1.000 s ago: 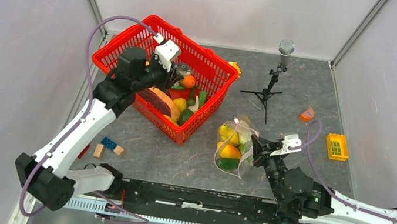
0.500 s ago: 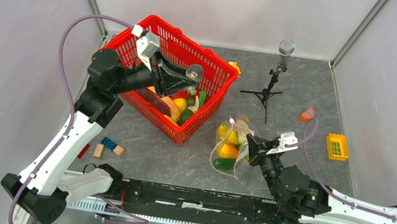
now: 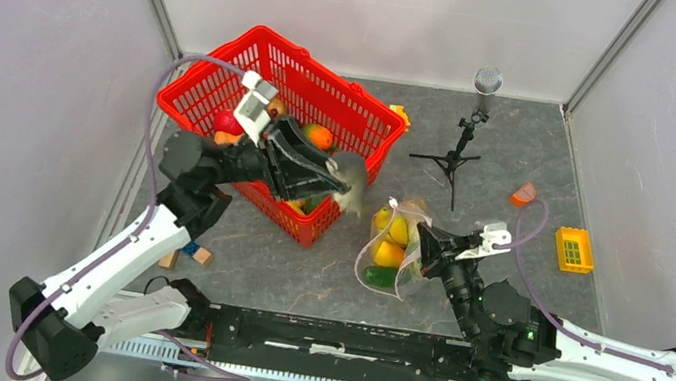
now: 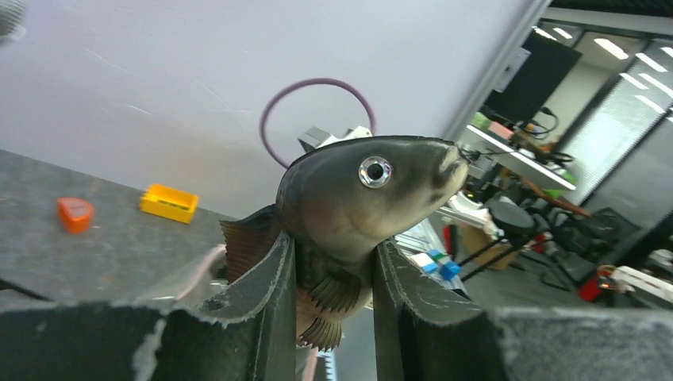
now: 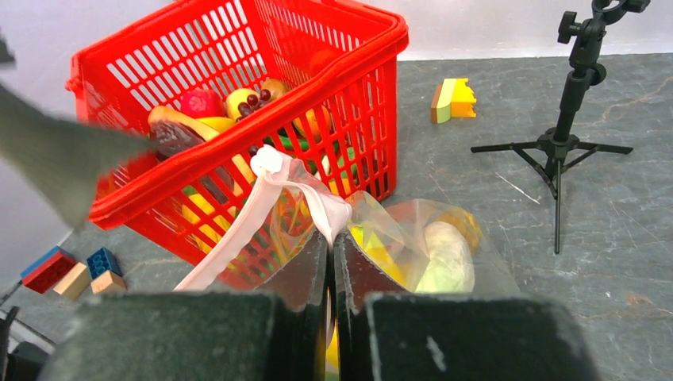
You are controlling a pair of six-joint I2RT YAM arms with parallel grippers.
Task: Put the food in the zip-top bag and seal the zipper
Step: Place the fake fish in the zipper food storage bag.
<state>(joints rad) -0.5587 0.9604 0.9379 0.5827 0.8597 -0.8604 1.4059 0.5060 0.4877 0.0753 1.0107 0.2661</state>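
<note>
My left gripper (image 3: pixel 334 176) is shut on a grey-brown toy fish (image 3: pixel 350 176) and holds it in the air just past the red basket's near right side, left of the bag. In the left wrist view the fish (image 4: pixel 361 194) sits head-up between my fingers (image 4: pixel 274 294). The clear zip-top bag (image 3: pixel 390 249) holds yellow, orange and green food. My right gripper (image 3: pixel 428 249) is shut on the bag's pale pink zipper (image 5: pixel 238 226) and holds the mouth edge up (image 5: pixel 331 238). More food lies in the basket (image 5: pixel 230 103).
The red mesh basket (image 3: pixel 332 70) stands at the back left. A microphone tripod (image 3: pixel 459 158) stands behind the bag. An orange piece (image 3: pixel 523 193) and a yellow block (image 3: pixel 574 249) lie at the right. Small blocks (image 3: pixel 194 252) lie near the left arm.
My left gripper has come up out of the basket with the fish and swung right toward the bag. My right gripper has kept its hold on the zipper and shifted the bag slightly.
</note>
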